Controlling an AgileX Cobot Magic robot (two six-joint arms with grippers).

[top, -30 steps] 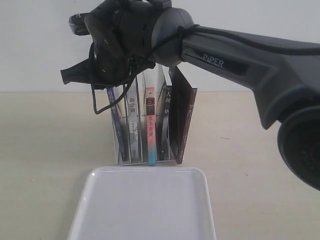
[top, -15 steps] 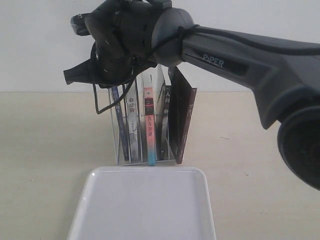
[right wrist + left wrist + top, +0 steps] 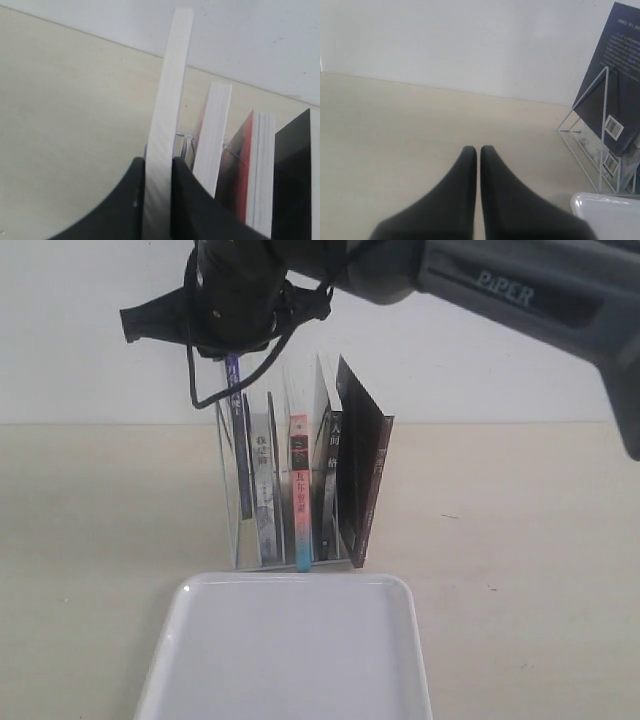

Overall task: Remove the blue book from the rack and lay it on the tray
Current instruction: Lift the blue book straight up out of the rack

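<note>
Exterior view only: the dark grey right gripper (image 3: 232, 358) is pinching the top of the dark blue paperback book (image 3: 240, 440). The book is sitting higher than its neighbours, its lower end inside the leftmost slot of the thin white wire rack (image 3: 229, 502).
Tray: the white rectangular plastic tray (image 3: 290, 660) is lying just in front of the rack, apart from the book.
Right wrist view only: both black fingers (image 3: 135, 200) are pressing the book's faces.
Left wrist view only: the black left gripper (image 3: 478, 150) is hanging over the pale tabletop (image 3: 395, 115), tips touching, gripping nothing.
Hidden: the book's cover is facing sideways; the frame is cutting off the tray's near end.
Arm pose: the grey right arm (image 3: 520, 300) is reaching in from the upper right, across the top.
</note>
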